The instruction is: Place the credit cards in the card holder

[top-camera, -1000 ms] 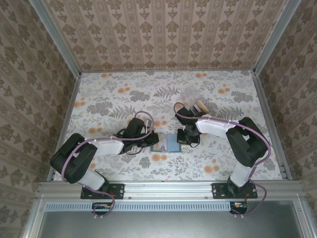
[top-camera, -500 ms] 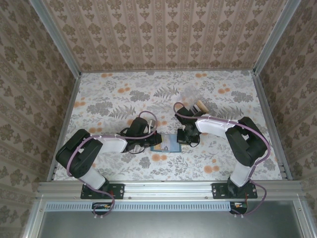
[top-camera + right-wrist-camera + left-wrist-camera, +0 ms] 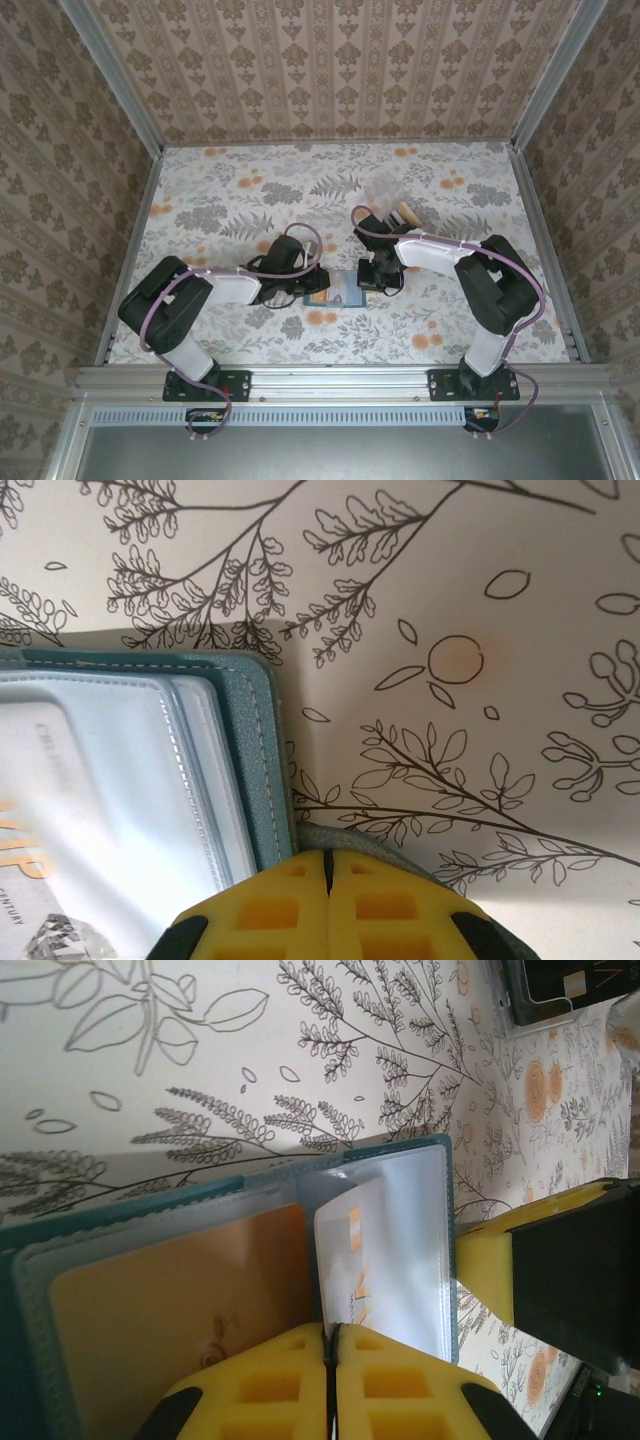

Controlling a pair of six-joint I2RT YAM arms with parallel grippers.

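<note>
At table centre, the right gripper clamps the soft holder at its 3 o'clock edge, while the left gripper, at 9 o'clock, pinches the light, stiff, probably slippery card by its exposed edge.

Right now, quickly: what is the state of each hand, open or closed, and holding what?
Left hand: closed, pinching the white card at the wallet.
Right hand: closed on the wallet's edge, it seems.
</note>
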